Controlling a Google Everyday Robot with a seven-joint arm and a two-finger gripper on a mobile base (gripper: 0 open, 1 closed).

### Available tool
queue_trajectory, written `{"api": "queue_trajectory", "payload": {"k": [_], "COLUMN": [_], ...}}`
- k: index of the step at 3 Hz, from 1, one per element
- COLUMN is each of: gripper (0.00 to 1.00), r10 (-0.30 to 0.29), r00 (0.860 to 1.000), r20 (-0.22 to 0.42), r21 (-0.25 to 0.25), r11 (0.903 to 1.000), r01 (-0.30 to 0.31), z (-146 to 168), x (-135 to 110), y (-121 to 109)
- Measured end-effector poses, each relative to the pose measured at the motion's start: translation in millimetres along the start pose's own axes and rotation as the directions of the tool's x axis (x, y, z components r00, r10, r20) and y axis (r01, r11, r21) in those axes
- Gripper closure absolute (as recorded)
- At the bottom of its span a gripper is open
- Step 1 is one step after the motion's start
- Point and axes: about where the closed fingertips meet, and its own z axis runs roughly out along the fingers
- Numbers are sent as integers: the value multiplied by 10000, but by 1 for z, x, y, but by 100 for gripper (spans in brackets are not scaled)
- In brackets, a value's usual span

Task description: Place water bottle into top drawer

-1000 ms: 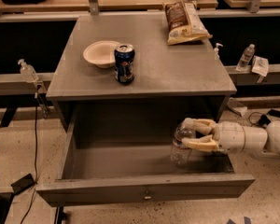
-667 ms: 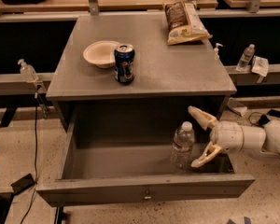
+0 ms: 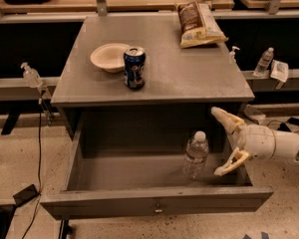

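Observation:
The water bottle (image 3: 196,155), clear ribbed plastic with a white cap, stands upright inside the open top drawer (image 3: 157,205) near its right side. The drawer is wide, grey metal, pulled out, with a small knob on its front. My gripper (image 3: 223,141) is just to the right of the bottle, over the drawer's right side. Its two pale fingers are spread wide, one up and one down, and they do not touch the bottle. The arm comes in from the right.
On the grey cabinet top (image 3: 189,78) stand a blue soda can (image 3: 134,67), a white bowl (image 3: 109,57) and a chip bag (image 3: 197,24). A small bottle (image 3: 264,61) and a pump bottle (image 3: 31,74) stand on side ledges. A cable (image 3: 39,148) hangs at the left.
The gripper was shut on the water bottle inside the drawer, then opened and let it go. It has drawn back to the right, and the bottle stands alone.

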Motion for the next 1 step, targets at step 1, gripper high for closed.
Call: {"api": "queue_trajectory", "payload": {"k": [1], "gripper": [0], "r10": [0], "r00": [10000], "r20": [1], "r21": [-2], "r11": [10000], "r01": [0], "z": [0], "x": [0], "y": [0]}}
